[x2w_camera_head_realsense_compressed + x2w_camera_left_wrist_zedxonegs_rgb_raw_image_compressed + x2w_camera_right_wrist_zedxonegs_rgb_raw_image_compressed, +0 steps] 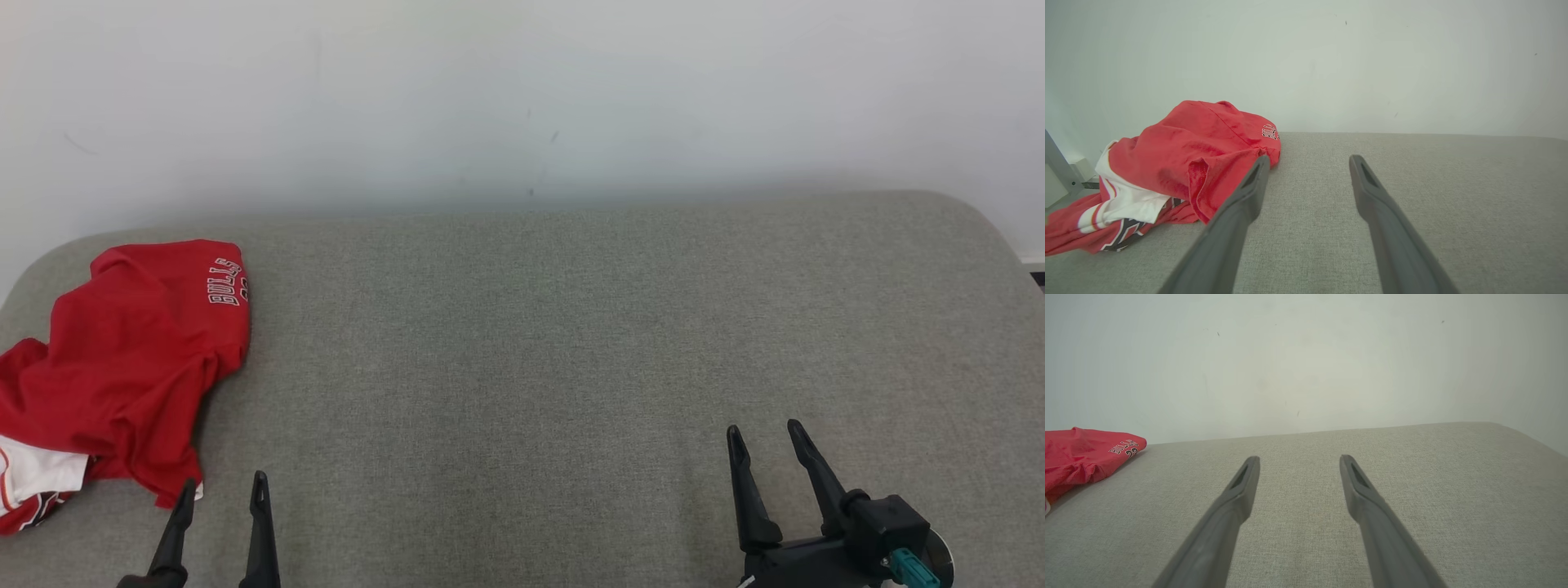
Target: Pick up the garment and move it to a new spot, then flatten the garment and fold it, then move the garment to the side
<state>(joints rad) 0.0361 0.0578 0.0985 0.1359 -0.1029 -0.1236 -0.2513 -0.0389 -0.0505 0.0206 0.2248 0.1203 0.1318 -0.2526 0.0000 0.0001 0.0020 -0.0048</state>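
A red garment (pixel 131 359) with white trim and "BULLS" lettering lies crumpled at the far left of the grey cushioned surface (pixel 531 343). My left gripper (pixel 224 486) stands open at the lower left, just right of the garment's near hem, with nothing between its fingers. In the left wrist view the garment (pixel 1180 163) bulges left of the open left gripper (pixel 1308 161), whose left finger overlaps its edge in that view. My right gripper (pixel 763 433) is open at the lower right, far from the cloth. The right wrist view has the garment (pixel 1081 457) at its left edge and the right gripper (pixel 1298 459) over bare fabric.
A pale wall (pixel 522 98) rises straight behind the surface. The cushion's rounded right corner (pixel 971 212) drops off at the far right. A grey metal leg and a white box (pixel 1069 175) stand beyond the left end, past the garment.
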